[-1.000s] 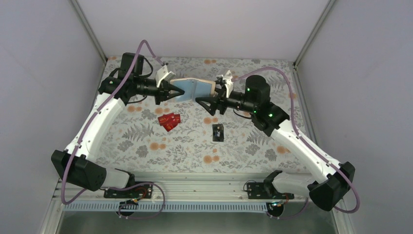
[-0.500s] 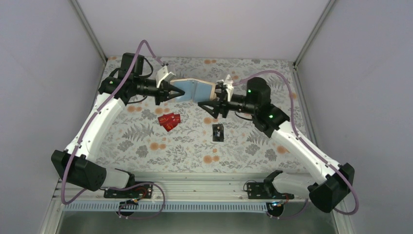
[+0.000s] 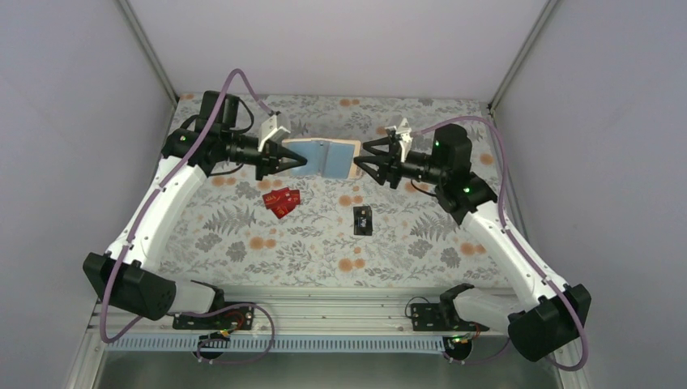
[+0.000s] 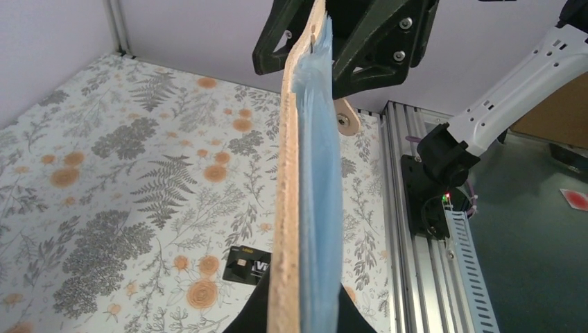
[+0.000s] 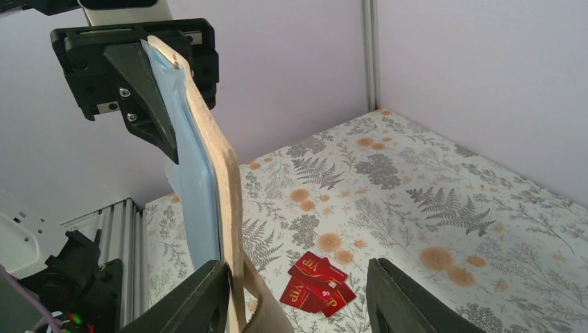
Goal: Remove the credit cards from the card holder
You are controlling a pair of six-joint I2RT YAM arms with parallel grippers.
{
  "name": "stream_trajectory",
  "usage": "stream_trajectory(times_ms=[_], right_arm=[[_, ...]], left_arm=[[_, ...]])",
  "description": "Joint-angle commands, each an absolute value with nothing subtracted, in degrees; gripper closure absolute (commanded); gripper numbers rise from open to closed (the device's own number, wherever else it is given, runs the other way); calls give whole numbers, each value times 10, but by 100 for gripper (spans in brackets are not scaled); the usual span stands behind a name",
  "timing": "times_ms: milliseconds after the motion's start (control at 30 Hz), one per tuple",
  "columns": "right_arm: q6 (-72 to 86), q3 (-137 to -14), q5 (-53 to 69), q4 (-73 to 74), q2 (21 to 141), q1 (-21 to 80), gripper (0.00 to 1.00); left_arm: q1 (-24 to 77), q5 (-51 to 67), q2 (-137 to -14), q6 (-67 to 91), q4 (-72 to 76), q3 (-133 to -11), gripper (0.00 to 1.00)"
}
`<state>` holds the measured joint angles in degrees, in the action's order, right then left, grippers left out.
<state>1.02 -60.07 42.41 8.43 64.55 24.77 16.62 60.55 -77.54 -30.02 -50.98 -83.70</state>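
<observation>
**Desk:** What fills the frame?

**Photographer:** A table under a pale cloth printed with grey ferns and orange blooms [image 3: 405, 243], walled in by plain grey panels. Two white-and-black robot arms rise from its near edge, the left arm [image 3: 158, 207] and the right arm [image 3: 498, 239], and their tips meet over the far middle.

**Desk:** And between them?

**Photographer:** The small folding card holder, tan outside and pale blue-grey inside [image 3: 324, 156]. It is held up off the cloth, spread open, with its blue face toward the overhead camera. The left gripper [image 3: 298, 160] is pinched tight on the holder's left edge. The right gripper [image 3: 364, 159] has its fingers spread apart. They straddle the holder's right edge with one finger close beside it and the other well clear, so it has no clamp on it.

**Desk:** The cards?

**Photographer:** On the cloth, out of the holder. Three thin red cards with pale lettering [image 3: 281, 201] lie overlapping in a small fan, nearer than the holder and a little to the left. One black card with a white mark [image 3: 363, 219] lies alone to their right, near the table's middle, apart from both the red cards and the grippers.
</observation>
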Motion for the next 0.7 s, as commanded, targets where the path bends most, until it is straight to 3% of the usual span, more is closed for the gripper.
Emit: stream_trajectory(times_ms=[0, 100, 333, 667], right_arm=[[3, -595, 446, 87, 636, 235, 48], [13, -609, 432, 98, 656, 237, 48], [-3, -610, 466, 86, 654, 257, 32], [10, -626, 444, 77, 675, 281, 31]], left_arm=[[166, 636, -765, -320, -513, -843, 98], [170, 633, -765, -315, -509, -843, 98], [173, 624, -770, -306, -504, -844, 98], [178, 614, -771, -301, -502, -843, 98]])
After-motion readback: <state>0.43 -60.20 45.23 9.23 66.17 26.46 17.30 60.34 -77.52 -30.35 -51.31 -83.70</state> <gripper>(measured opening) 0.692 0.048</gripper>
